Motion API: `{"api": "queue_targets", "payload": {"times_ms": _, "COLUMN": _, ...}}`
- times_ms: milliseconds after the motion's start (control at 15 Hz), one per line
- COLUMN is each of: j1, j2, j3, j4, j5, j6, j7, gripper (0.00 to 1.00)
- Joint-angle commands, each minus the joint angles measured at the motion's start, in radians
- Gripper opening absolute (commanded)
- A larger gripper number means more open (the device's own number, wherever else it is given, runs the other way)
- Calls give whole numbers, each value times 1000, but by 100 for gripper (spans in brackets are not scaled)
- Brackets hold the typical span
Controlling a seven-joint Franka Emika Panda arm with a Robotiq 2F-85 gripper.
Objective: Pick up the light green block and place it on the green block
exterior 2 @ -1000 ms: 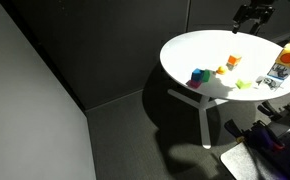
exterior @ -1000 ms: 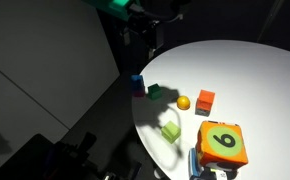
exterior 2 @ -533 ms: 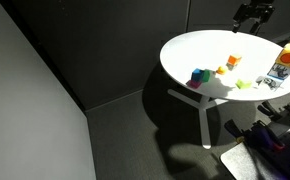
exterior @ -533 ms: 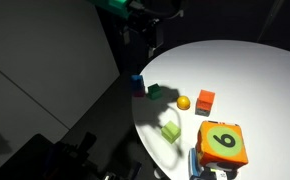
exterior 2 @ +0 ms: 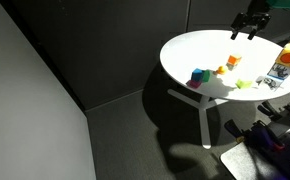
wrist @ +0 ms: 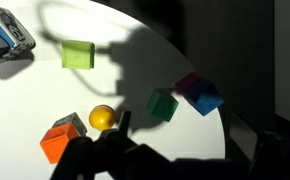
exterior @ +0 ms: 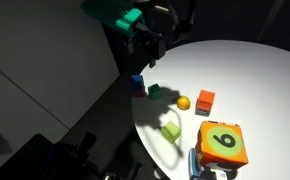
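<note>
A round white surface [exterior 2: 200, 50] stands on pale, splayed legs [exterior 2: 207, 115] over a dark grey floor [exterior 2: 125, 145]. A lighter grey wall panel [exterior 2: 25, 100] slants along one side, and the back wall [exterior 2: 115, 30] is almost black. Strong light leaves hard-edged shadows [wrist: 135, 65] on the surface, while the room around it is dim.

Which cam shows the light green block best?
Wrist view: the light green block is largest there, fully visible, with clear edges. In exterior view 2 it is only a small pale speck, unobstructed but without detail.
</note>
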Motion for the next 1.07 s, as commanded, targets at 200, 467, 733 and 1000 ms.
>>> {"api": "queue_targets", "payload": {"times_ms": 200, "j1": -23, "j2": 120, "j3": 8, "j4": -5, "j5": -57, "j6": 106, "j7": 0, "gripper": 100}}
{"api": "queue_targets", "payload": {"times_ms": 467, "j1": -30, "j2": 183, "j3": 4, "j4": -6, "j5": -108, "j6": 161, "j7": 2, "gripper": 100}}
{"api": "queue_targets", "payload": {"times_ms": 733, "j1": -43, "j2": 238, "j3": 1, "j4": -10, "j5": -145, "j6": 218, "j7": 2, "gripper": 100}}
{"api": "queue_targets", "payload": {"times_ms": 1000, "j1": -62, "j2": 291, "j3": -1, "j4": -5, "j5": -151, "j6": 259, "j7": 4, "gripper": 100}}
